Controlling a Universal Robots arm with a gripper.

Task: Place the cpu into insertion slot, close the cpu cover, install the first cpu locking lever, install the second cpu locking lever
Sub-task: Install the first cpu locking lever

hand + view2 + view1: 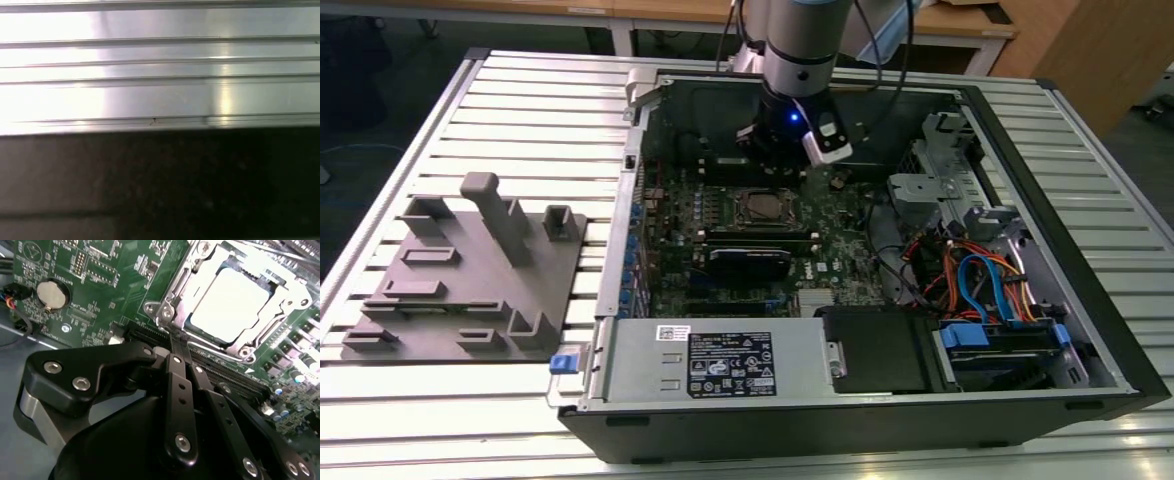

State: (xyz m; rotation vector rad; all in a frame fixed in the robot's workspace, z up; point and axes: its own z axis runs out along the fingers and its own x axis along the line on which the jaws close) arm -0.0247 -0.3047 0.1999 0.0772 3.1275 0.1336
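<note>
The cpu [230, 300], a flat chip with a pale silver top, lies in the insertion slot [754, 206] of the green motherboard [125, 275]. The silvery cpu cover [180, 290] lies flat around it, and the chip shows through its window. My gripper [181, 347] hovers just off the socket's near corner, by the edge of the metal frame. Its two black fingers [172, 365] are pressed together, shut, with nothing visible between them. In the exterior view the gripper [781, 160] reaches down into the open computer case, just behind the socket.
Long black memory slots [220, 372] run under the fingertips, and a coin battery [51, 294] sits on the board. A power supply [720, 360] and a cable bundle [981, 285] fill the case's front and right. A grey fixture [467, 270] lies on the slatted table [160, 75].
</note>
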